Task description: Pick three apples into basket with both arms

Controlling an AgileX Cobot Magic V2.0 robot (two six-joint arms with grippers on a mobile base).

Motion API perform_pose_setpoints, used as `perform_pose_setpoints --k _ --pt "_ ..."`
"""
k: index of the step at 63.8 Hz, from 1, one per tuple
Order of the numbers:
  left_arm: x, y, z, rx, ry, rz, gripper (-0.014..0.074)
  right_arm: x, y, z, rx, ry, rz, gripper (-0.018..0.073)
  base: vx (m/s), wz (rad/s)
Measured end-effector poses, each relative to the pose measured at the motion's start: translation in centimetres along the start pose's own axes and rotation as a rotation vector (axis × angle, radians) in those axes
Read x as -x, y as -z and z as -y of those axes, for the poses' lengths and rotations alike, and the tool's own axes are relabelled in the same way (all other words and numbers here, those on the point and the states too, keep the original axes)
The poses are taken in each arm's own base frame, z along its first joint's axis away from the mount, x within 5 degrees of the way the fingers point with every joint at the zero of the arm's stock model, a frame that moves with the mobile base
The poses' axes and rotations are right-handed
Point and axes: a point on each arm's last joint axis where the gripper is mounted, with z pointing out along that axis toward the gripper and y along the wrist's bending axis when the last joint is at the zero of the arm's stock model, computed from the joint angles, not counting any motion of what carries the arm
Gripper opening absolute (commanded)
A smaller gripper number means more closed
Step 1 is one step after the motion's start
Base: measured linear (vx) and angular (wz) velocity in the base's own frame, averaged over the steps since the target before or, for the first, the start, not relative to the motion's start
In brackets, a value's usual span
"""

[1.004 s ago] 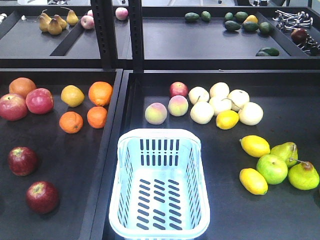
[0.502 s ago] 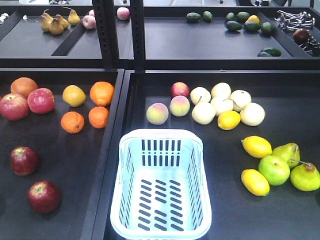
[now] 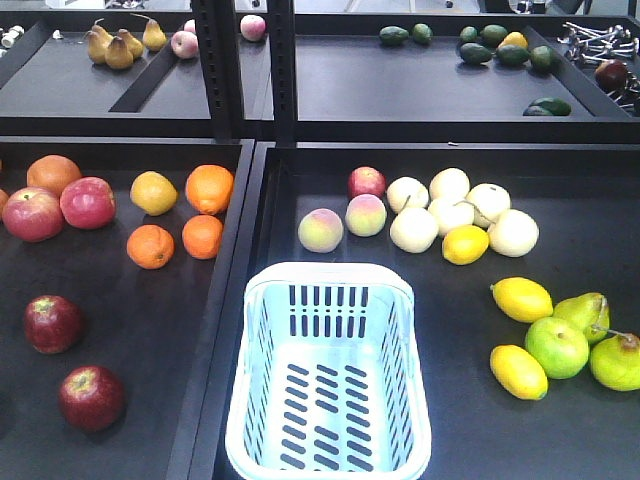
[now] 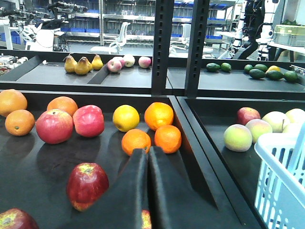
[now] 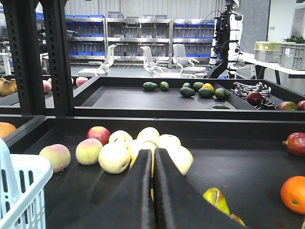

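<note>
text: nothing is reading legibly in any view | labels, brands, numbers, signs: none is showing clearly enough to read, front or wrist cameras | far background of the wrist views: anything printed there is coming out too small and blurred to tell

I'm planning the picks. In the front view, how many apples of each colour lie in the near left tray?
dark red apples: 2
pink-red apples: 2
total: 4
</note>
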Motion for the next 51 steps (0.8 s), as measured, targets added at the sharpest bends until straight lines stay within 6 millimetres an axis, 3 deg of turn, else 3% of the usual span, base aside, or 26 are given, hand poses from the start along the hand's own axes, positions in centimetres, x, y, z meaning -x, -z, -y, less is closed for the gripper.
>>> perform_pose_setpoints --k 51 --pt "0.0 0.0 0.0 0.0 0.0 0.0 -0.0006 0.0 0.0 0.0 0.0 0.0 0.0 -0.0009 0.04 0.0"
